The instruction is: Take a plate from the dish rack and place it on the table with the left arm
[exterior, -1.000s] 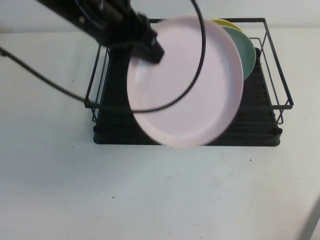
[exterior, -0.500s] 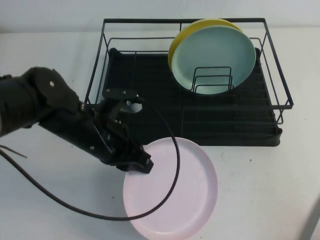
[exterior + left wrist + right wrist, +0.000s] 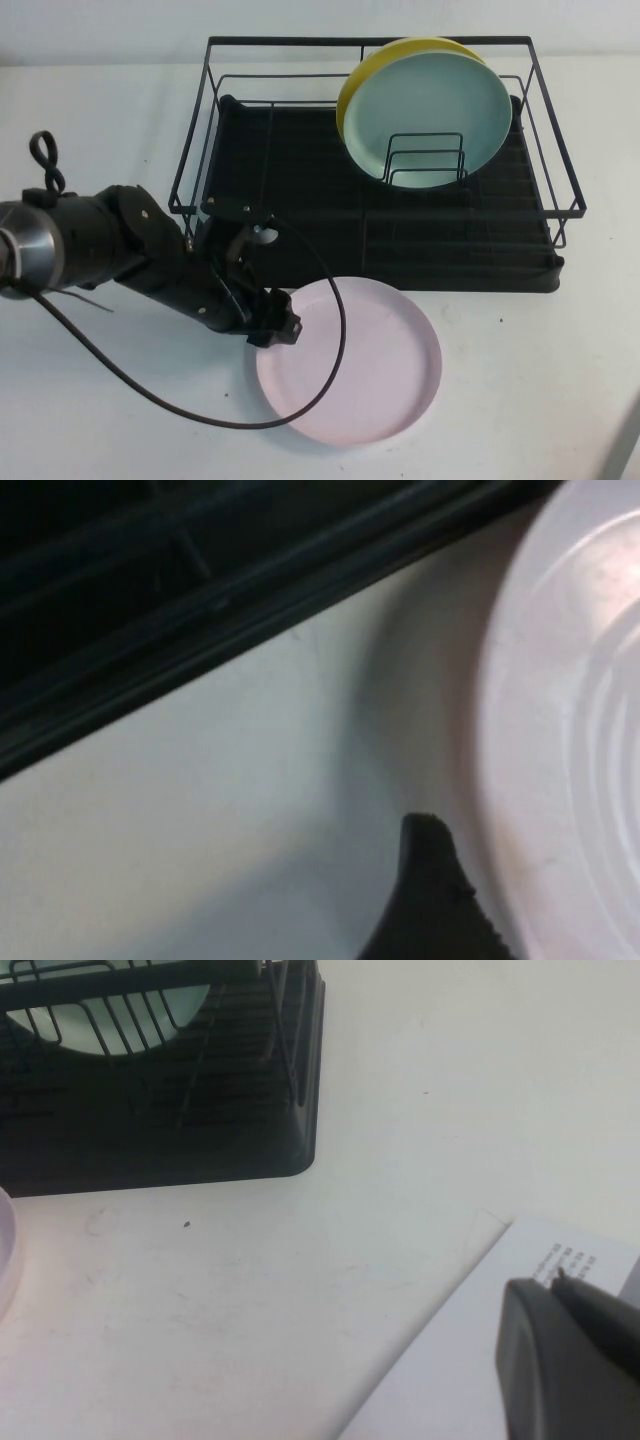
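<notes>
A pale pink plate (image 3: 350, 362) is lying flat on the white table (image 3: 520, 400), just in front of the black dish rack (image 3: 375, 215) and outside it. The plate's far edge is sitting very near the rack's front wall; whether the two are touching cannot be told from the high view.

The left arm (image 3: 110, 250) is reaching in low from the left side, stretched across the table toward the plate. The left gripper (image 3: 275, 328) is sitting at the plate's left rim. In the left wrist view, one dark fingertip (image 3: 432, 900) is showing just beside the plate's rim (image 3: 560, 740), apparently clear of it, and the second finger is out of sight; the jaws are open, not clenched on the rim. A loose black cable (image 3: 335, 330) is looping from the arm out over the plate and back.

Inside the rack, a mint-green plate (image 3: 432, 120) is standing upright against the wire dividers (image 3: 425, 160), with a yellow plate (image 3: 365, 75) standing just behind it.

The right gripper (image 3: 570, 1360) is showing only in the right wrist view, hanging over a white sheet of paper (image 3: 480, 1360) near the rack's corner; its jaws are shut on nothing.
</notes>
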Controlling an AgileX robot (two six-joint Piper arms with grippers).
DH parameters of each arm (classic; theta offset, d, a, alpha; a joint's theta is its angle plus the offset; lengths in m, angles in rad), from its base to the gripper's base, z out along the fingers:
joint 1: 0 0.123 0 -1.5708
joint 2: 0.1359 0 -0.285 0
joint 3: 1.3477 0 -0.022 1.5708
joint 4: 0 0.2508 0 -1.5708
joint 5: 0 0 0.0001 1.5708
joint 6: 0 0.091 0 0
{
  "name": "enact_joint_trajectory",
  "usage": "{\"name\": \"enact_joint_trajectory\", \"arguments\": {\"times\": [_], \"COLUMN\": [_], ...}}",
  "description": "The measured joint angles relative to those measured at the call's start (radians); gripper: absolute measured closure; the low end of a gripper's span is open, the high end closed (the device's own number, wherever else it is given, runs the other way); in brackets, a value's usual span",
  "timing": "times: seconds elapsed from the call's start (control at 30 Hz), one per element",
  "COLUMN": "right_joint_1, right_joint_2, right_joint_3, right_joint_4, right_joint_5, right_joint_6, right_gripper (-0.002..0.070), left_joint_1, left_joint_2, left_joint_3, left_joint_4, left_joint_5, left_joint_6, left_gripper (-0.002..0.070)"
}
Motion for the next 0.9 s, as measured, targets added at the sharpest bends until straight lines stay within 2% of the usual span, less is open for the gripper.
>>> {"name": "enact_joint_trajectory", "arguments": {"times": [0.13, 0.23, 0.33, 0.47, 0.53, 0.63, 0.9], "right_joint_1": [0.000, 0.000, 0.000, 0.000, 0.000, 0.000, 0.000], "right_joint_2": [0.000, 0.000, 0.000, 0.000, 0.000, 0.000, 0.000], "right_joint_3": [0.000, 0.000, 0.000, 0.000, 0.000, 0.000, 0.000], "right_joint_4": [0.000, 0.000, 0.000, 0.000, 0.000, 0.000, 0.000], "right_joint_5": [0.000, 0.000, 0.000, 0.000, 0.000, 0.000, 0.000], "right_joint_6": [0.000, 0.000, 0.000, 0.000, 0.000, 0.000, 0.000], "right_gripper": [0.0694, 0.0694, 0.0694, 0.0694, 0.0694, 0.0694, 0.0694], "left_joint_1": [-0.002, -0.002, -0.002, -0.002, -0.002, -0.002, -0.002], "left_joint_2": [0.005, -0.024, -0.116, -0.288, -0.384, -0.557, -0.958], "left_joint_3": [0.000, 0.000, 0.000, 0.002, 0.025, 0.089, 0.379], "left_joint_4": [0.055, 0.140, 0.276, 0.435, 0.465, 0.479, 0.482], "left_joint_5": [-0.011, -0.014, -0.009, 0.013, 0.015, 0.004, -0.108], "left_joint_6": [-0.010, -0.072, -0.154, -0.269, -0.288, -0.312, -0.360], "left_gripper": [0.0256, 0.0271, 0.0365, 0.0580, 0.0631, 0.0664, 0.0674]}}
